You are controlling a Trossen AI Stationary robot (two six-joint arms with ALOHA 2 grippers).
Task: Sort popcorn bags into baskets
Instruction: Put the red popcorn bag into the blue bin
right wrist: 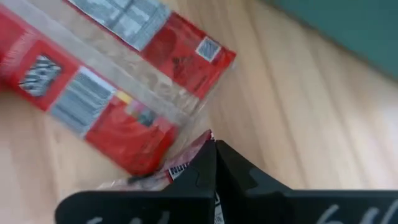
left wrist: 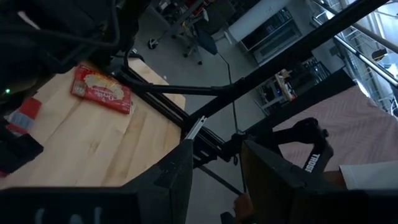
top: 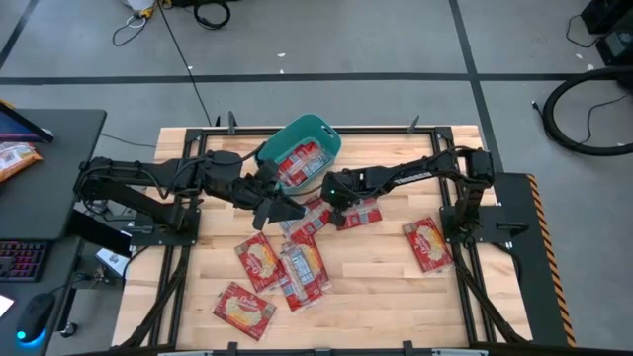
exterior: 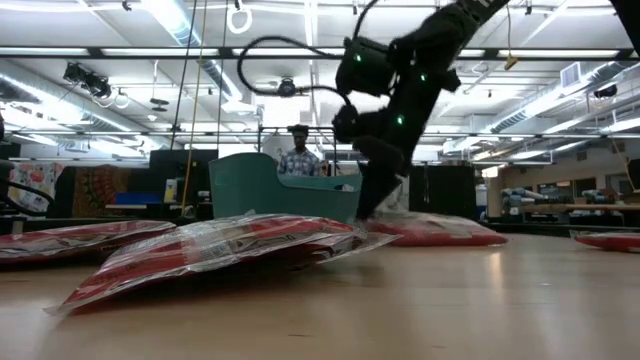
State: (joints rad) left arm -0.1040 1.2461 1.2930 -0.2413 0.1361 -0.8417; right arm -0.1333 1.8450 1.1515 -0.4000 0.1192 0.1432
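While the right hand [right wrist: 214,163] is clamped on the edge of a popcorn bag [right wrist: 186,163] on the counter [top: 376,287] just beside the teal basket [top: 318,133], the left hand [left wrist: 214,171] is held partly open and empty at the basket's other side. Several bags [top: 301,161] are seen inside the basket. The other bags [top: 287,267] are scattered on the counter near the basket, with one bag [top: 428,243] well apart from it.

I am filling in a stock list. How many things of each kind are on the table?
popcorn bags: about 9; some overlap, and a few lie in the tub
teal tub: 1
Total: about 10
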